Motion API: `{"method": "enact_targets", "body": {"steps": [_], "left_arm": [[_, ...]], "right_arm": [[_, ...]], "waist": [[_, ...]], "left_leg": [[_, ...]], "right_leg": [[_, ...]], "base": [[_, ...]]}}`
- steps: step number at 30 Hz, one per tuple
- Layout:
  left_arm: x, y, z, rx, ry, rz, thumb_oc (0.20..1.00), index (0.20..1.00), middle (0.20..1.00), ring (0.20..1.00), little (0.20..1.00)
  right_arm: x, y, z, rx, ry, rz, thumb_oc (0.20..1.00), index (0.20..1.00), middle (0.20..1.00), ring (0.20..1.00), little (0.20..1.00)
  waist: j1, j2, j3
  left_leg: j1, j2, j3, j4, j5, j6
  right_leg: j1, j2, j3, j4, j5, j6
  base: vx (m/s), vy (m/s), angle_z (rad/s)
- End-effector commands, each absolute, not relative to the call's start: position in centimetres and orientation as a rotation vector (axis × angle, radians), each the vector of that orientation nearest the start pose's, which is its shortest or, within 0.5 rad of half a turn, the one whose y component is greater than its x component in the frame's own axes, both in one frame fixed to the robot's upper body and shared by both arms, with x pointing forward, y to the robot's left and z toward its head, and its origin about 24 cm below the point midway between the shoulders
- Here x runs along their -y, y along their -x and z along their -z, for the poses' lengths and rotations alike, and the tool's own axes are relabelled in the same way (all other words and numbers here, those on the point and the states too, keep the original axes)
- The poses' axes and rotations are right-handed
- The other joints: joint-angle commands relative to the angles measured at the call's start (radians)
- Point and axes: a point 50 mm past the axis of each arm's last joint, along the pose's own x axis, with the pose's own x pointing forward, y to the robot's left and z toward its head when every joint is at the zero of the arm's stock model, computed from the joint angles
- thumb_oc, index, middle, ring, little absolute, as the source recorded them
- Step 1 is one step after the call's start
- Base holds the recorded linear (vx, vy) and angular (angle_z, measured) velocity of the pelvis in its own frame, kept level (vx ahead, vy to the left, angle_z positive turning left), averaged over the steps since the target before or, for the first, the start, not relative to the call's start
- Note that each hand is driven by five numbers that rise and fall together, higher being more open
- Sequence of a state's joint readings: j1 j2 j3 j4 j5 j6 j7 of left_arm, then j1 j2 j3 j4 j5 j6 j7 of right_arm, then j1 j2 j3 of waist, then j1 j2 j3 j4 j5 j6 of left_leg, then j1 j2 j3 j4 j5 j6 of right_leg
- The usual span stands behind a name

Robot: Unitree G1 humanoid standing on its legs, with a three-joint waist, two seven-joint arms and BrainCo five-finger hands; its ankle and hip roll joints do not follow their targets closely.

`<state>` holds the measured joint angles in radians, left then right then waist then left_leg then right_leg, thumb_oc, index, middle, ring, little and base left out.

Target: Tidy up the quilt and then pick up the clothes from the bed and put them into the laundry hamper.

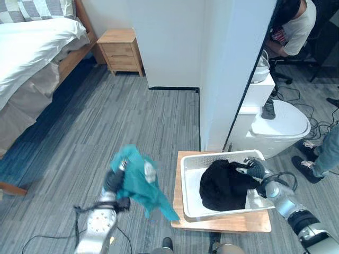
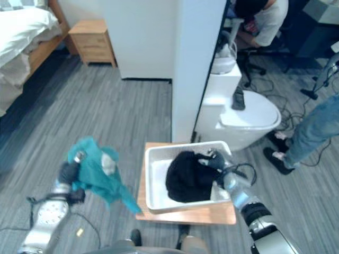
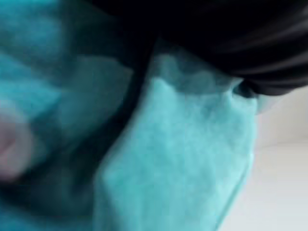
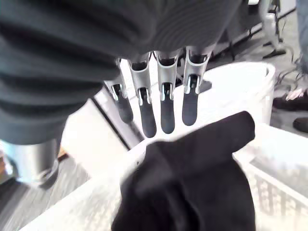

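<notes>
My left hand (image 1: 113, 180) is shut on a teal garment (image 1: 140, 182), holding it up over the floor just left of the hamper; the cloth (image 3: 183, 159) hangs down toward the hamper's near left corner. The laundry hamper (image 1: 189, 174) is a white slatted basket on a low wooden stand (image 1: 222, 222). A black garment (image 1: 225, 185) lies heaped inside it. My right hand (image 1: 256, 169) is at the hamper's far right rim, its fingers (image 4: 163, 106) straight and open just over the black garment (image 4: 192, 183). The bed (image 1: 26, 47) with its white quilt is at the far left.
A wooden nightstand (image 1: 121, 50) stands beside the bed. A white partition wall (image 1: 212, 69) rises just behind the hamper, with a white rounded unit (image 1: 280, 127) to its right. One person (image 1: 291, 26) sits at the back right; another person's legs (image 1: 323, 153) stand at the right edge.
</notes>
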<state>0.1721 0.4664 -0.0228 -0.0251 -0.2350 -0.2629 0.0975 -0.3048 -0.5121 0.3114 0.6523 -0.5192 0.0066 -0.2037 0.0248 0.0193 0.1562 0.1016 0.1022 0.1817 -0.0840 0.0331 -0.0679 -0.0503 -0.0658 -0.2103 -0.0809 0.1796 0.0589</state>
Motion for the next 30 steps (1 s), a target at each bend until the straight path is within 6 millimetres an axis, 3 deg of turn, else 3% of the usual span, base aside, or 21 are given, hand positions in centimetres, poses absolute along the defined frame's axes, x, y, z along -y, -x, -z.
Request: {"method": "enact_targets", "body": {"steps": [1,4,8,11,13,14,16,17,21,22,24,27,28,29,30], "left_arm": [[-22.1,-23.4,-11.0,0.405,-0.237,0.024,0.2,0.2,0.2,0.2,0.2],[-21.7,-23.5,-11.7,0.44,-0.23,0.046,0.2,0.2,0.2,0.2,0.2],[-18.5,-25.0,-13.0,0.508,-0.165,0.149,0.2,0.2,0.2,0.2,0.2],[-16.5,-26.6,-12.1,0.468,-0.123,0.172,0.2,0.2,0.2,0.2,0.2],[-16.2,-26.9,-11.8,0.455,-0.134,0.171,0.2,0.2,0.2,0.2,0.2],[-15.1,-27.7,-11.1,0.426,-0.15,0.18,0.2,0.2,0.2,0.2,0.2],[-14.8,-28.1,-10.8,0.414,-0.159,0.185,0.2,0.2,0.2,0.2,0.2],[-14.2,-29.0,-9.6,0.356,-0.204,0.173,0.2,0.2,0.2,0.2,0.2],[-13.6,-30.2,-8.2,0.3,-0.309,0.152,0.2,0.2,0.2,0.2,0.2],[-13.5,-31.0,-6.8,0.228,-0.348,0.135,0.2,0.2,0.2,0.2,0.2],[-13.5,-31.2,-6.0,0.191,-0.373,0.14,0.2,0.2,0.2,0.2,0.2],[-14.3,-31.3,-3.1,0.054,-0.433,0.111,0.2,0.2,0.2,0.2,0.2],[-14.2,-31.3,-3.1,0.055,-0.433,0.111,0.2,0.2,0.2,0.2,0.2],[-15.2,-31.0,-1.8,-0.008,-0.459,0.067,1.0,1.0,1.0,1.0,1.0],[-15.6,-30.9,-1.5,-0.024,-0.45,0.046,1.0,1.0,1.0,1.0,1.0]], "right_arm": [[25.6,-31.4,-5.8,-0.017,1.306,0.141,1.0,1.0,1.0,1.0,1.0],[26.1,-31.1,-6.5,0.004,1.318,0.174,1.0,1.0,1.0,1.0,1.0],[27.7,-29.6,-10.9,0.167,1.342,0.321,1.0,1.0,1.0,1.0,1.0],[26.8,-28.3,-14.0,0.325,1.286,0.362,1.0,1.0,1.0,1.0,1.0],[26.6,-28.0,-14.4,0.347,1.281,0.363,1.0,1.0,1.0,1.0,1.0],[26.2,-27.3,-14.9,0.394,1.264,0.349,1.0,1.0,1.0,1.0,1.0],[26.0,-26.9,-15.0,0.407,1.248,0.336,1.0,1.0,1.0,1.0,1.0],[25.3,-26.2,-14.2,0.409,1.164,0.289,1.0,1.0,1.0,1.0,1.0],[25.0,-24.7,-12.8,0.375,1.125,0.233,1.0,1.0,1.0,1.0,1.0],[25.3,-23.8,-10.8,0.293,1.073,0.213,1.0,1.0,1.0,1.0,1.0],[25.5,-23.2,-9.7,0.246,1.06,0.199,1.0,1.0,1.0,1.0,1.0],[26.4,-21.7,-6.4,0.091,1.091,0.168,1.0,1.0,1.0,1.0,1.0],[26.4,-21.7,-6.3,0.091,1.091,0.168,1.0,1.0,1.0,1.0,1.0],[26.9,-21.1,-4.1,-0.011,1.093,0.149,1.0,1.0,1.0,1.0,1.0],[27.1,-21.0,-3.6,-0.041,1.089,0.149,1.0,1.0,1.0,1.0,1.0]], "waist": [[-0.029,-0.023,-0.009],[-0.038,-0.022,-0.012],[-0.118,-0.011,-0.024],[-0.181,-0.004,-0.026],[-0.192,-0.003,-0.025],[-0.226,-0.002,-0.02],[-0.232,-0.005,-0.02],[-0.268,-0.008,-0.007],[-0.298,-0.016,0.009],[-0.318,-0.021,0.03],[-0.323,-0.022,0.034],[-0.325,-0.027,0.054],[-0.325,-0.027,0.053],[-0.317,-0.027,0.063],[-0.314,-0.027,0.064]], "left_leg": [[0.022,0.046,0.03,-0.003,-0.025,-0.041],[0.027,0.047,0.033,-0.003,-0.026,-0.041],[0.057,0.049,0.069,-0.003,-0.042,-0.04],[0.067,0.047,0.122,-0.003,-0.043,-0.036],[0.069,0.046,0.134,-0.003,-0.045,-0.036],[0.077,0.045,0.163,-0.003,-0.054,-0.037],[0.073,0.044,0.178,-0.003,-0.049,-0.038],[0.073,0.045,0.197,-0.003,-0.054,-0.04],[0.046,0.044,0.219,-0.003,-0.043,-0.043],[0.024,0.045,0.225,-0.003,-0.04,-0.045],[0.01,0.045,0.227,-0.003,-0.036,-0.046],[-0.024,0.049,0.226,-0.003,-0.025,-0.051],[-0.025,0.049,0.226,-0.003,-0.025,-0.051],[-0.035,0.052,0.224,-0.003,-0.019,-0.054],[-0.035,0.053,0.222,-0.003,-0.018,-0.055]], "right_leg": [[0.095,-0.09,0.049,-0.006,-0.079,0.097],[0.095,-0.09,0.053,-0.006,-0.079,0.098],[0.095,-0.085,0.094,-0.006,-0.082,0.105],[0.063,-0.079,0.154,-0.006,-0.07,0.112],[0.055,-0.078,0.168,-0.006,-0.067,0.115],[0.04,-0.073,0.197,-0.006,-0.065,0.125],[0.026,-0.072,0.211,-0.006,-0.056,0.127],[0.009,-0.069,0.231,-0.006,-0.051,0.133],[-0.041,-0.067,0.251,-0.006,-0.029,0.138],[-0.071,-0.064,0.254,-0.006,-0.021,0.142],[-0.083,-0.065,0.253,-0.006,-0.017,0.141],[-0.113,-0.063,0.246,-0.006,-0.012,0.14],[-0.113,-0.063,0.246,-0.006,-0.012,0.14],[-0.118,-0.064,0.238,-0.006,-0.012,0.136],[-0.116,-0.064,0.235,-0.006,-0.013,0.135]], "base": [[0.0,-0.018,-0.04],[0.0,-0.007,-0.12],[0.01,-0.006,-0.21],[-0.01,-0.003,-0.63],[-0.01,0.003,-0.7],[-0.01,0.004,-0.66],[-0.03,-0.013,-0.47],[-0.04,-0.02,-0.52],[-0.08,-0.012,-0.36],[-0.11,-0.021,-0.29],[-0.06,-0.017,-0.15],[-0.05,-0.031,-0.11],[-0.04,-0.039,0.1],[-0.02,-0.02,0.12],[-0.01,-0.024,0.09]]}}
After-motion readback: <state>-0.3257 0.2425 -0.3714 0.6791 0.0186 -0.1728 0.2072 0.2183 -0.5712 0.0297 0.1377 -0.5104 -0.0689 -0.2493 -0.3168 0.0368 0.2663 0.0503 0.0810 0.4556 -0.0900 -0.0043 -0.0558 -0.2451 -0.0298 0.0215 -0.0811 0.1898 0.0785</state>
